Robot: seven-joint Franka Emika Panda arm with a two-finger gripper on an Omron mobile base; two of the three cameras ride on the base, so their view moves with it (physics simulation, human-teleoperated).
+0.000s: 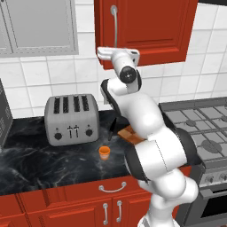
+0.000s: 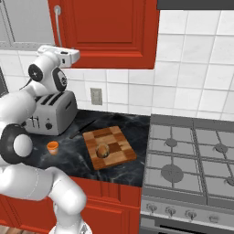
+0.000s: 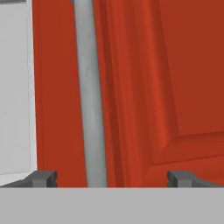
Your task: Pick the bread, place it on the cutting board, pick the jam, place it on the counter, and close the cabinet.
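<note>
Red cabinet [image 2: 109, 32] shut; one bread [image 2: 102, 151] on cutting board [image 2: 119, 157]; one jam [image 2: 52, 146] on counter [image 1: 40, 164]; fingers [image 3: 43, 178] spread, empty

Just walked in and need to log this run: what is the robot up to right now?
The arm has its end effector raised to the red cabinet, fingers open on either side of its silver handle, gripping nothing. The door looks shut or nearly so. Below, the bread sits on the cutting board, and the jam stands on the counter in front of the toaster.
</note>
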